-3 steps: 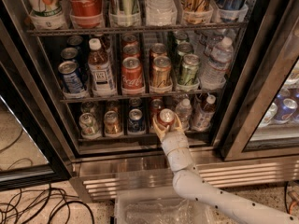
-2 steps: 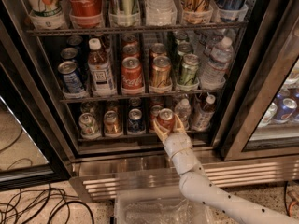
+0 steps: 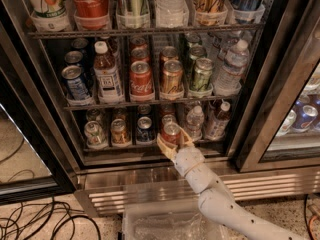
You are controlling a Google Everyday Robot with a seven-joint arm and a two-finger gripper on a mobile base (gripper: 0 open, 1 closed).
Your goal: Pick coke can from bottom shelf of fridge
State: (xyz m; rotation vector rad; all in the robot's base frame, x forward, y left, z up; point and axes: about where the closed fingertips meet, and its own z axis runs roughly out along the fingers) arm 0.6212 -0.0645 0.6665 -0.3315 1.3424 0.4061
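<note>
Gripper (image 3: 174,140): sits at the front of the bottom shelf (image 3: 125,152) of the fridge (image 3: 262,94). Jaws: clenched on the coke can (image 3: 171,132), one tan finger (image 3: 163,144) to its left, the other to its right. Coke can: stands upright at the shelf's front edge, silver top showing, right of a dark can (image 3: 145,130) and a gold-orange can (image 3: 120,132), left of two bottles (image 3: 194,122). Arm (image 3: 210,194): rises white from the lower right, crossing the ribbed steel base (image 3: 125,189). Below: clear bin (image 3: 150,224) on the floor, just before the base; black cables (image 3: 35,224) at lower left. One shelf up: red Coca-Cola can (image 3: 141,79), untouched, gold can (image 3: 171,77) just right of it, capped bottle (image 3: 107,76) just left.
</note>
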